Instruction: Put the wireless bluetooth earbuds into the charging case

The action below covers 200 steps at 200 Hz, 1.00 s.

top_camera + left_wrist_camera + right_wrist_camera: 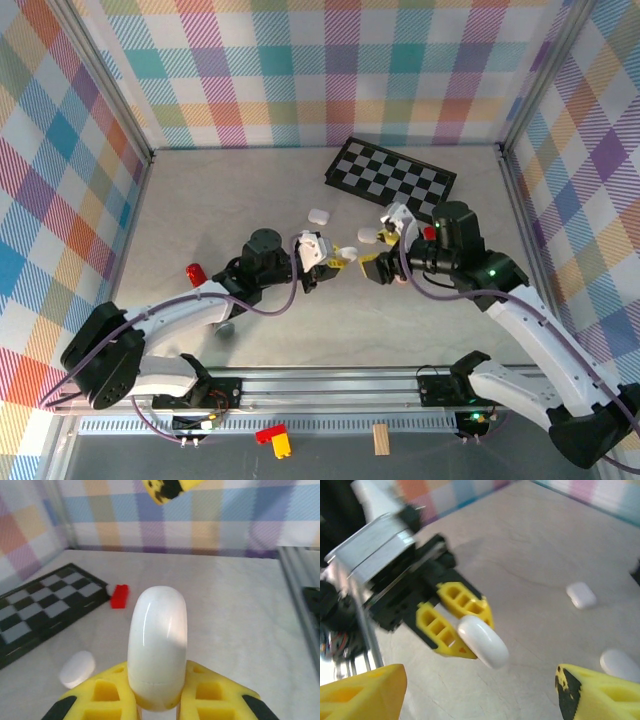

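Closest in, the left hand [157,692], yellow ribbed plastic, is clamped on the base of a glossy white pebble-shaped charging case [157,630], whose lid end sticks out, shut. Opposite, the right hand [480,692] stands wide and holds nothing. 2 loose white oval pebbles lie on the pale worktop [240,610] nearby; earbuds I can't pick out. Best, I'd say, to catch the lid just above its seam and hinge it back gently before fetching 1 earbud.
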Available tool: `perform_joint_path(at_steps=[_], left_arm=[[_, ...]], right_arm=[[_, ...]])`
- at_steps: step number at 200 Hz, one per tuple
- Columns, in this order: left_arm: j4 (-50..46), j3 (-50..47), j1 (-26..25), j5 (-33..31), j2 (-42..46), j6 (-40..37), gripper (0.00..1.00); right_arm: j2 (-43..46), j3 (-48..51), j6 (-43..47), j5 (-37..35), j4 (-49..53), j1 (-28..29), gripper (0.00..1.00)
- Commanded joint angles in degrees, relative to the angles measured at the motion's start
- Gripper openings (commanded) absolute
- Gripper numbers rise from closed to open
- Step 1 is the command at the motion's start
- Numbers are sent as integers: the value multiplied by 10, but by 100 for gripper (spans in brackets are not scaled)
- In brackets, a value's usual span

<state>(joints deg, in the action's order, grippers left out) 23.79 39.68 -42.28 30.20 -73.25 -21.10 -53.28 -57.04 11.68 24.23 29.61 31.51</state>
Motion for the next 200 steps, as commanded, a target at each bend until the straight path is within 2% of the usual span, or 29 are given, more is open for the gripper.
perform_joint_path(at_steps=[1, 15, 36, 90, 118, 132, 143, 157, 178, 181, 188, 192, 196, 200], left_arm=[[-116, 35, 10, 115, 24, -23, 0], [-132, 45, 12, 133, 29, -26, 0], [-147, 56, 12, 146, 32, -34, 0], [-159, 74, 13, 174, 26, -38, 0], [-158, 75, 13, 174, 25, -38, 0], [-158, 75, 13, 172, 25, -40, 0], [-157, 73, 13, 169, 26, -42, 0], [-143, 66, 15, 163, 27, -42, 13], [-88, 42, 19, 132, 32, -22, 45], [-76, 37, 20, 125, 33, -18, 51], [-47, 22, 21, 105, 37, -11, 72], [-30, 12, 22, 96, 39, -6, 77], [-10, 2, 23, 86, 40, -2, 89], [8, -8, 25, 77, 41, 3, 93]], right_arm=[[5, 10, 192, 94, 46, 3, 78], [-6, 5, 232, 104, 60, 3, 76], [-34, -12, 258, 120, 70, 6, 68], [-88, -16, 261, 144, 47, 27, 47], [-94, -12, 258, 143, 41, 28, 33], [-91, -10, 258, 135, 39, 27, 22], [-87, -8, 255, 133, 35, 28, 19], [-81, -3, 249, 134, 26, 28, 16], [-70, 16, 214, 115, -13, 27, 17], [-68, 21, 204, 108, -20, 27, 17], [-66, 32, 177, 91, -46, 25, 16], [-66, 39, 158, 81, -66, 23, 15], [-67, 46, 135, 71, -83, 20, 14], [-68, 53, 113, 62, -101, 17, 14]])
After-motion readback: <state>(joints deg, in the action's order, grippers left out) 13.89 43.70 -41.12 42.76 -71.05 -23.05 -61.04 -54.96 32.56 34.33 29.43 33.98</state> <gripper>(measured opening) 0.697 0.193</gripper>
